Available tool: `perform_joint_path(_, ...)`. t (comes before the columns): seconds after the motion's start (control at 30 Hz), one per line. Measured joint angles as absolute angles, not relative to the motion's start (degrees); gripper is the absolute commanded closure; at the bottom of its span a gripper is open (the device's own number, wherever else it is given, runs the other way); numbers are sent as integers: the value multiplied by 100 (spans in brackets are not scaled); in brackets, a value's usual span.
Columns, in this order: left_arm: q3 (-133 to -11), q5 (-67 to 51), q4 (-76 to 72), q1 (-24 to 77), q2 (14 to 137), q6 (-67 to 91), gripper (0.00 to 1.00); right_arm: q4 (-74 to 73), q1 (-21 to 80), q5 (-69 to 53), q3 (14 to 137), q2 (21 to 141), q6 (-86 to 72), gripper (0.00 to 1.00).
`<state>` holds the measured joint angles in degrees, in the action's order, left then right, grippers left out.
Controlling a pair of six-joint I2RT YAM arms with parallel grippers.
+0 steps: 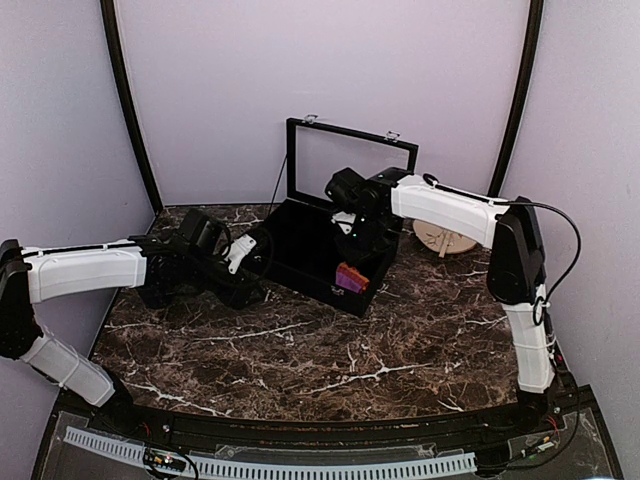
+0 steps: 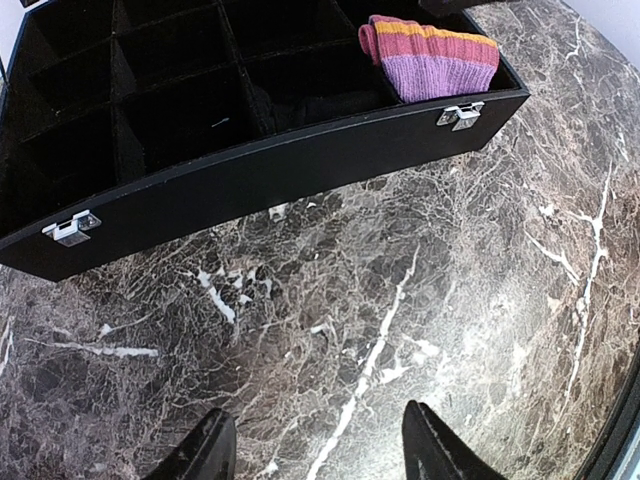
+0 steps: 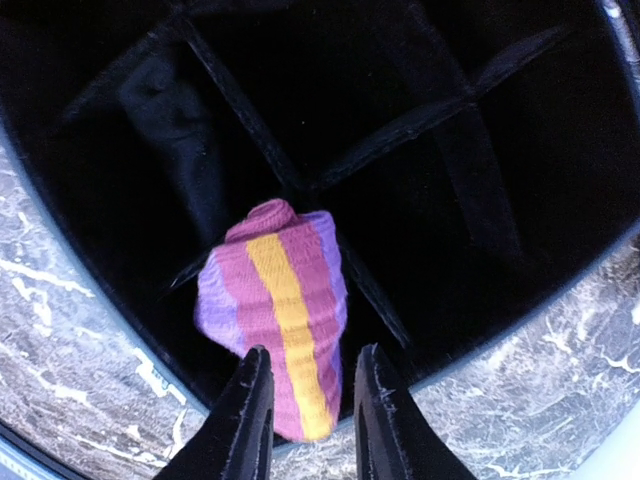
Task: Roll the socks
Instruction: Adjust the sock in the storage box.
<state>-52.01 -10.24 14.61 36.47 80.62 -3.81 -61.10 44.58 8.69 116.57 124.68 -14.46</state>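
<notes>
The striped sock point(image 3: 280, 310), banded purple, pinkish red and orange, is bundled into a short, fat roll and stands in the near corner compartment of the black divided box point(image 2: 250, 170), poking above its rim. In the next compartment lies the black sock point(image 3: 170, 120), a dark crumpled mass, hard to make out.

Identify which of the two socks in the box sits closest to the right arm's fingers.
The striped sock, purple, pink and orange, lies just beyond the right fingers. The black sock lies in the next compartment, further off.
</notes>
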Motion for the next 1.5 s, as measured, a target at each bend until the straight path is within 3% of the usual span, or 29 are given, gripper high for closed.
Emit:
perform_joint_path(0.73,-5201,-1033,1455,3647,8101,-381,41,-5520,4456,403,10593,12613,-1376,75)
perform_joint_path(1.27,-5199,-1004,1420,3647,8101,-349,41,-5553,4445,779,10816,12575,-1398,57)
perform_joint_path(1.5,-5347,-937,1426,3647,8084,-95,39,-5251,4445,1151,10733,11963,-1437,53)
